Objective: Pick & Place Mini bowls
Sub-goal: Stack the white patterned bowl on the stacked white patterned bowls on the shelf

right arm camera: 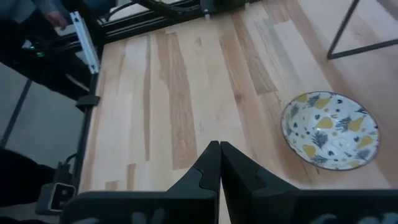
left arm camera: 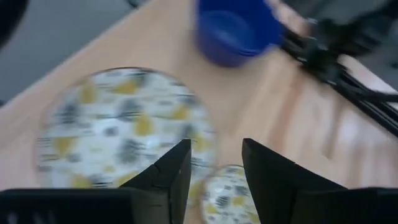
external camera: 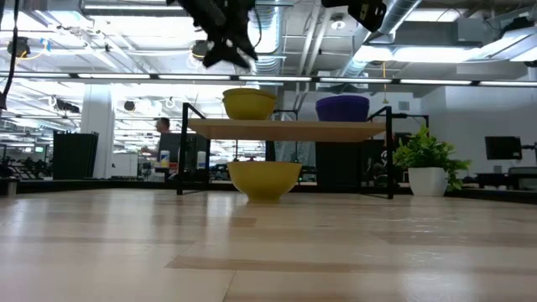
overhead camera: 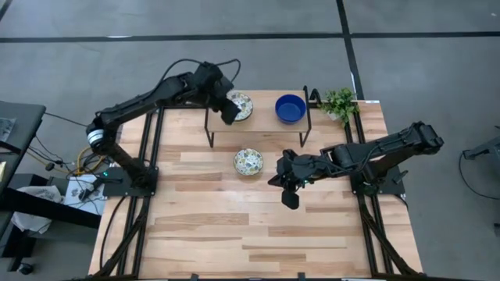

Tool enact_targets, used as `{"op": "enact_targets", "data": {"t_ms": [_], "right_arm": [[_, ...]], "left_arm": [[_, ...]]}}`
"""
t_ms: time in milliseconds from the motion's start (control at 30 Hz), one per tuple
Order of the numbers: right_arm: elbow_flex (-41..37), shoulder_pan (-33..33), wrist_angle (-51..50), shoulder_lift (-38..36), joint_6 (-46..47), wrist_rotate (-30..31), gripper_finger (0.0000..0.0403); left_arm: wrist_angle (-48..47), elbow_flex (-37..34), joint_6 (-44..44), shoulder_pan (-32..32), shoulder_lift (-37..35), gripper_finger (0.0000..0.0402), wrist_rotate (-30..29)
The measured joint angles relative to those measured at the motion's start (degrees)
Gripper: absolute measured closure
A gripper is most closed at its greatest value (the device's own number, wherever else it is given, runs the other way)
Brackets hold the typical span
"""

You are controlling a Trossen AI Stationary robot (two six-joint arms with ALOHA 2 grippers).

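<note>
On the raised shelf at the desk's far side sit two mini bowls: a patterned bowl and a blue bowl. The left gripper hovers over the patterned bowl with its jaws parted and nothing between them; that placement looks finished. A second patterned bowl rests on the desk below, not yet shelved. The right gripper waits near it, jaws fully closed and empty. No further bowls are visible.
</note>
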Motion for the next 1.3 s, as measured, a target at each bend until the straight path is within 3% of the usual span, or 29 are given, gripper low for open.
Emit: {"op": "enact_targets", "data": {"t_ms": [267, 467, 733, 833, 1033, 1300], "right_arm": [[0.0, -0.3, -2.7, 0.6, -0.6, 0.4, 0.0398], [-0.1, -2.2, -4.3, 3.2, -3.2, 1.0, 0.0369], [0.1, -4.7, 2.6, 5.6, -4.5, 3.1, 0.0374], [0.1, -5.7, 3.1, 6.3, -5.5, 2.6, 0.0379], [0.0, -7.6, 3.7, 9.3, -8.9, -4.0, 0.0358], [0.9, -7.6, 6.2, 15.5, -16.1, -4.5, 0.0292]], "left_arm": [[0.0, 0.0, 3.8, -12.4, -6.4, 0.0279, 0.0], [-0.7, 0.0, 4.6, -23.7, -9.4, 0.0286, 0.0], [-1.7, -0.7, 2.2, -36.6, -11.6, 0.0288, -3.4], [1.0, -5.4, 1.4, -42.1, -14.0, 0.0289, -9.3], [13.3, -19.0, -1.7, -49.5, -20.8, 0.0289, -22.3], [23.0, -36.2, -9.3, -51.2, -30.9, 0.0289, -30.2]]}}
